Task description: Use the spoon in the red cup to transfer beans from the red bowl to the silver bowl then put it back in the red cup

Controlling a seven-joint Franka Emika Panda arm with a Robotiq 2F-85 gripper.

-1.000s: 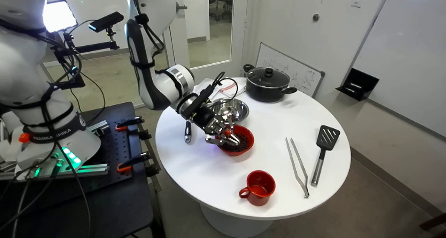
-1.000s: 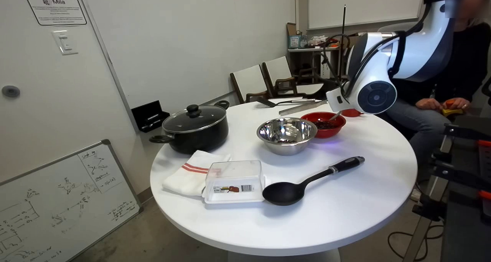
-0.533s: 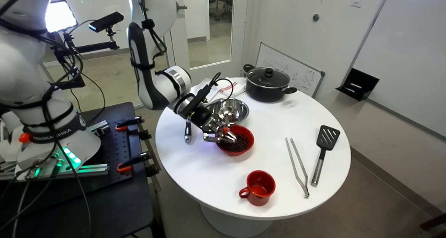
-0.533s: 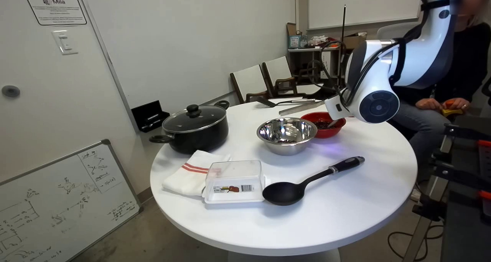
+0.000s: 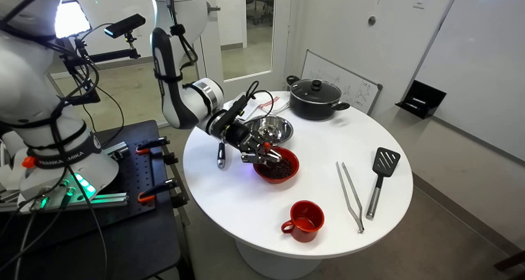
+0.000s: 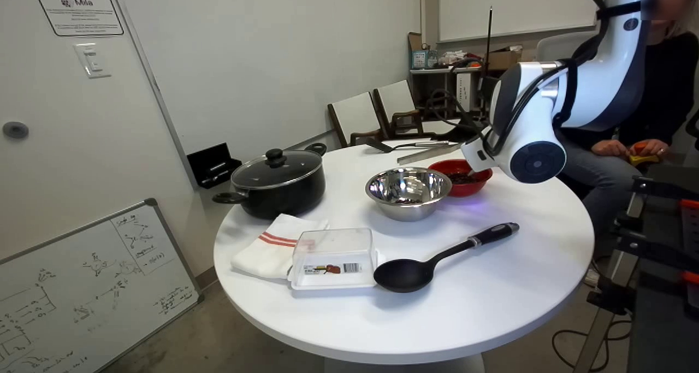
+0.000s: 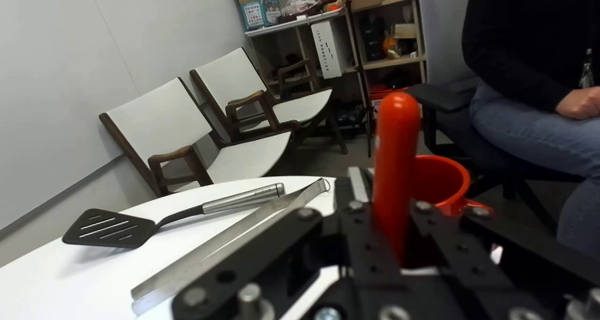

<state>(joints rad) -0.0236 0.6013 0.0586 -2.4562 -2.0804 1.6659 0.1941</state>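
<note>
My gripper (image 5: pixel 274 156) is shut on the spoon, with its fingers low over the near-robot side of the red bowl (image 5: pixel 292 174). The spoon's red handle (image 7: pixel 397 165) stands up between the jaws in the wrist view. Its scooping end is hidden from sight. Dark beans (image 5: pixel 275 171) fill the bottom of the red bowl. Beside that bowl sits the shiny silver bowl (image 6: pixel 408 205), where some dark specks show that may be beans or reflections. The red cup (image 5: pixel 307 221) stands near the table's edge with nothing visible inside; part of it also appears behind the handle in the wrist view.
A black lidded pot (image 6: pixel 281 184), a striped towel (image 6: pixel 276 247), a clear plastic box (image 6: pixel 333 264) and a large black spoon (image 6: pixel 407 274) lie around the silver bowl. Metal tongs (image 5: pixel 352 198) and a slotted spatula (image 5: pixel 383 169) rest opposite. A seated person (image 7: pixel 529 67) is beyond the table.
The wrist has come lower and the gripper has tilted flatter over the red bowl. In an exterior view the red handle end now appears slightly higher. The grip on the spoon is unchanged.
</note>
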